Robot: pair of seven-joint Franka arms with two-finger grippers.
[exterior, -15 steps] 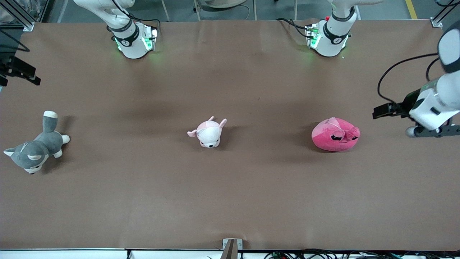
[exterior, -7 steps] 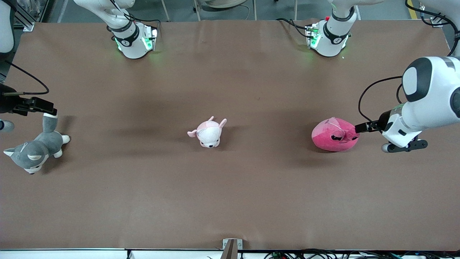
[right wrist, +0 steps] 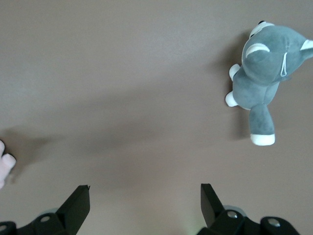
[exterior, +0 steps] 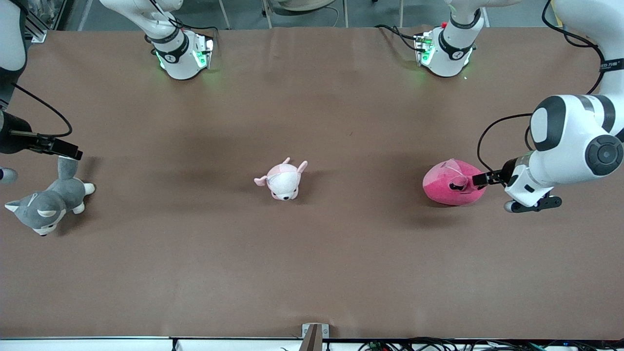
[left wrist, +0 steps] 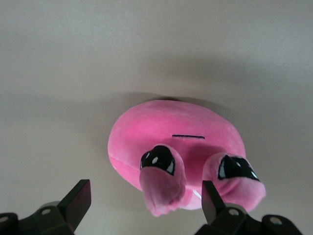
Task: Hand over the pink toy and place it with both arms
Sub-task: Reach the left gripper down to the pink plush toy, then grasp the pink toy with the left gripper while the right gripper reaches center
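The pink toy (exterior: 448, 185) is a rounded hot-pink plush lying on the brown table toward the left arm's end. My left gripper (exterior: 482, 179) hangs low over the toy's edge on that side, open. In the left wrist view the pink toy (left wrist: 166, 132) fills the middle. A floppy pink flap by one black eye shows between the spread fingers of the left gripper (left wrist: 145, 196). My right gripper (exterior: 70, 152) hangs open over the table by the husky's tail. In the right wrist view the right gripper (right wrist: 145, 193) has only bare table between its fingers.
A small pale pink-and-white puppy plush (exterior: 282, 181) sits mid-table; its edge shows in the right wrist view (right wrist: 4, 164). A grey-and-white husky plush (exterior: 46, 204) (right wrist: 264, 78) lies at the right arm's end. The left arm's bulky white wrist (exterior: 575, 141) looms beside the pink toy.
The left arm swung in from the table's end and came down to the pink toy's edge. The right gripper moved down and inward over the husky's tail. Both stayed open; no plush moved.
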